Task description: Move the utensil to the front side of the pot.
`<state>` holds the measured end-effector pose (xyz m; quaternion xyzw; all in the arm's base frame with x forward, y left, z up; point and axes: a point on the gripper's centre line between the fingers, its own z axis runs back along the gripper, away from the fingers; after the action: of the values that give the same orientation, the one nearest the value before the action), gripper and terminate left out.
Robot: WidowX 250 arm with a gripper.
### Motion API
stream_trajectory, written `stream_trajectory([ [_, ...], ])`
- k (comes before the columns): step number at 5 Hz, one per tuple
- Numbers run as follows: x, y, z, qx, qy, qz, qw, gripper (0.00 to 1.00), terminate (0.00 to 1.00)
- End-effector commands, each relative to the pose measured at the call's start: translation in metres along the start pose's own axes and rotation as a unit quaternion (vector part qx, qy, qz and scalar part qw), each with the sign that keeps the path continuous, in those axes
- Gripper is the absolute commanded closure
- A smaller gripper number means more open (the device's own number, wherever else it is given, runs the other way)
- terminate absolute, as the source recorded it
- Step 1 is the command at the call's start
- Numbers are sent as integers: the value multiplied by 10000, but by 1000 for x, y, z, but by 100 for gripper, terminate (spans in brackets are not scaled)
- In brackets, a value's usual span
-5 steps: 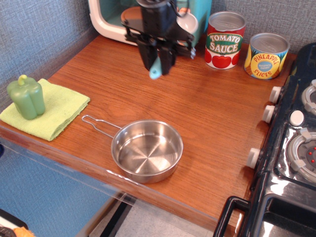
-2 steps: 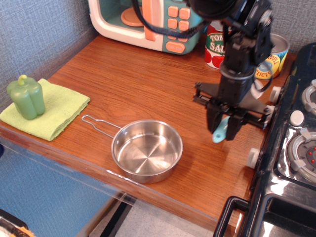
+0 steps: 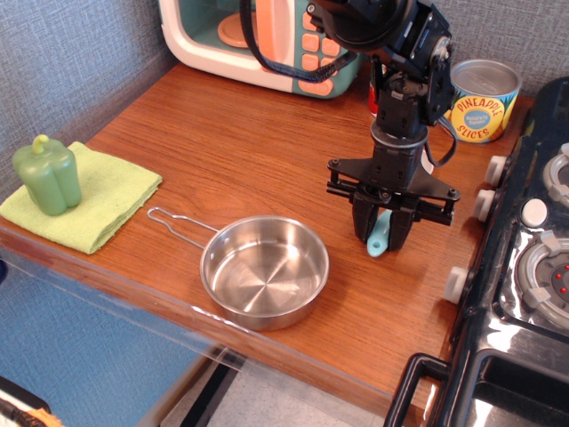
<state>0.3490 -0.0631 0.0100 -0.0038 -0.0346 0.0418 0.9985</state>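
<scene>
The pot (image 3: 264,271) is a shallow shiny steel pan near the front edge of the wooden counter, its wire loop handle (image 3: 176,224) pointing left. My gripper (image 3: 382,235) hangs just right of the pot, fingers pointing down, shut on the utensil (image 3: 380,235). The utensil's light blue handle shows, sticking out below the fingers; its white bowl is partly visible behind the gripper. The handle tip sits close above the counter, a short way right of the pot's rim.
A green toy pepper (image 3: 47,174) sits on a yellow-green cloth (image 3: 98,200) at the left. A toy microwave (image 3: 258,36) stands at the back. A pineapple can (image 3: 481,100) is at the back right; the tomato sauce can is mostly hidden behind my arm. A black stove (image 3: 524,267) borders the right.
My gripper carried the utensil from the back by the microwave across to the right, then shifted slightly left toward the pot. The pot has not moved.
</scene>
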Motion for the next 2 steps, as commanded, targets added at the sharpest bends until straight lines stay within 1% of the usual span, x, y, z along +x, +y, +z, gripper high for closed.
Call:
stream_trajectory([
  [1,3,18,16,5,-173,-201,9996,0,0],
  [2,2,11,18,23,-238,-614,9978,0,0],
])
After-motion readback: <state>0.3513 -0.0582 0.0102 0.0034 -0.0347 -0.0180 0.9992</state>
